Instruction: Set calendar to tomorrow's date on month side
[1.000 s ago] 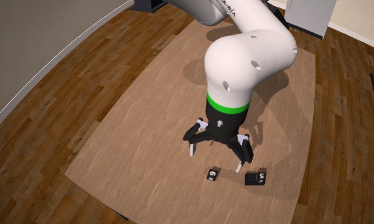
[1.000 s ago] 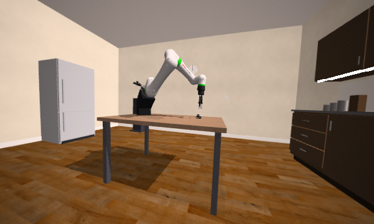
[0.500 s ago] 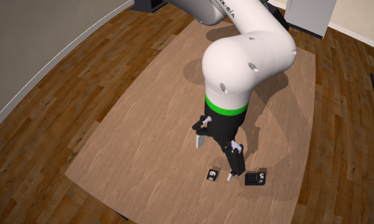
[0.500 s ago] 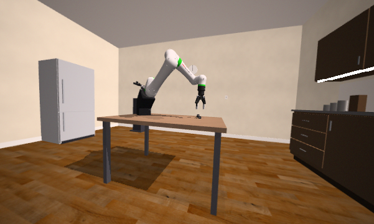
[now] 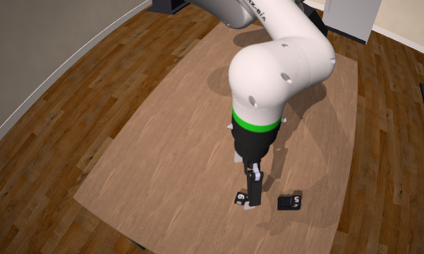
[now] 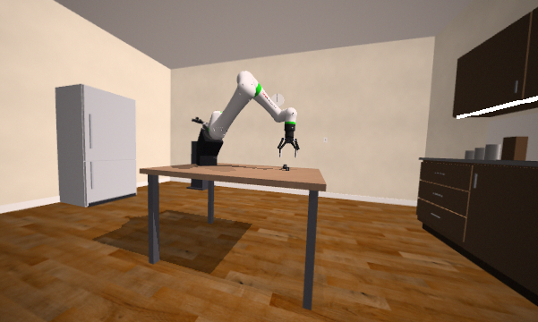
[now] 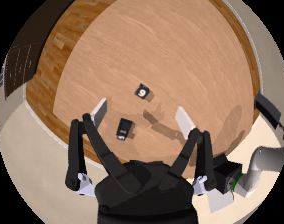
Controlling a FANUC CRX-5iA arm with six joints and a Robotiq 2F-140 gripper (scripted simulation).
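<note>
A small black tray [image 5: 289, 202] lies on the wooden table near its front edge. One black cube [image 5: 295, 201] sits in the tray's right slot with a white 5 on top, and the left slot is empty. A second black cube [image 5: 240, 198] lies loose on the table to the left of the tray, showing a 6. My gripper [image 5: 252, 204] hangs above the table over the loose cube, fully open and empty. The exterior view shows the gripper [image 6: 287, 153] well clear of the table top. The wrist view shows the loose cube [image 7: 143, 91] and the tray [image 7: 126, 129] far below between the spread fingers.
The table's front edge runs just beyond the tray and cube. A fridge [image 6: 96, 144] stands to the left of the table. Dark cabinets [image 6: 488, 197] line the right wall. The arm's base [image 6: 204, 156] stands at the table's far end.
</note>
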